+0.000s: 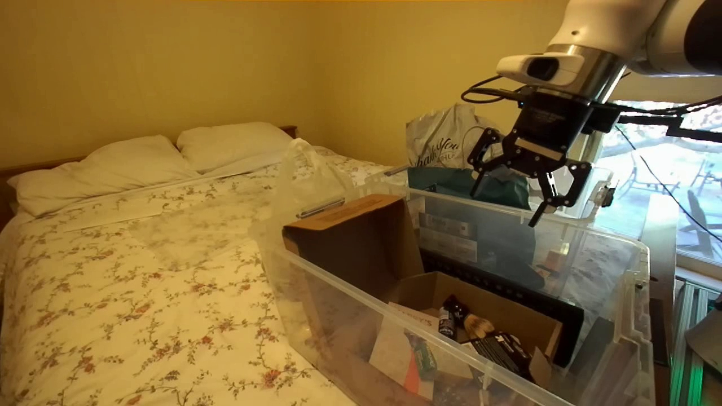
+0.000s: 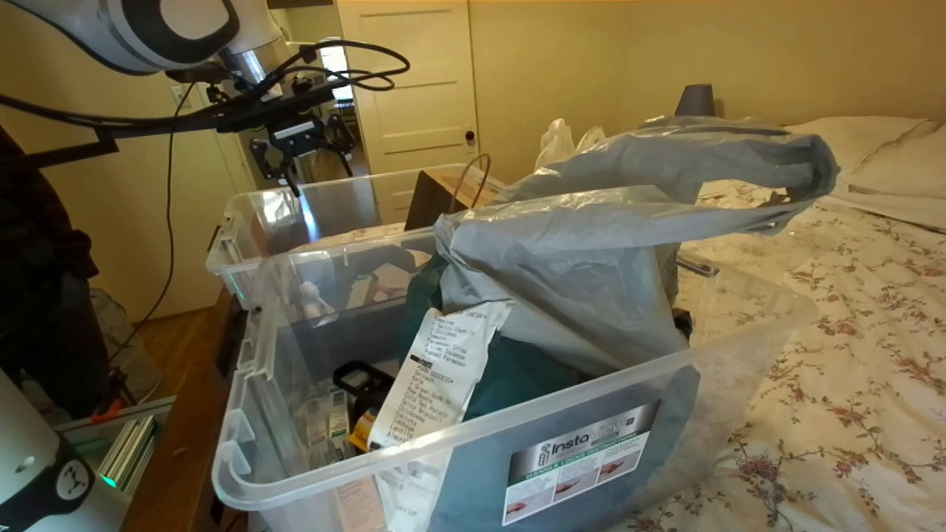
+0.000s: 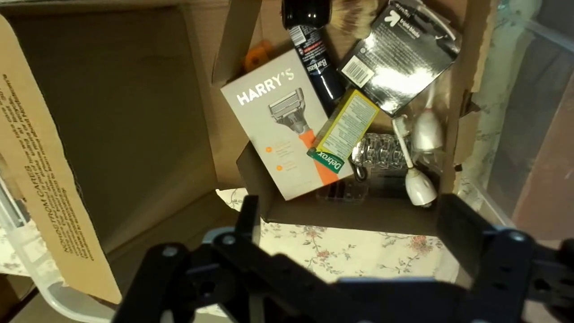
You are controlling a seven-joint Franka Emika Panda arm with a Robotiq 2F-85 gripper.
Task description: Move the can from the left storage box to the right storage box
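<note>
Plump white fabric pillows [image 1: 107,175] at the head of a cream, floral-covered bed [image 1: 169,316]. In an open brown cardboard box [image 3: 350,216], a rectangular yellow-and-green Debrox carton [image 3: 346,130] partly over a flat, pale grey Harry's carton [image 3: 282,128].

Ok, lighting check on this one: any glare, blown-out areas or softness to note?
Wrist view: glare washes out part of the black box, and the gripper looks dark and soft; in an exterior view, the window is partly overexposed and the wall looks yellow; in an exterior view, a bright streak, likely reflected light, shows on the farther tub.
</note>
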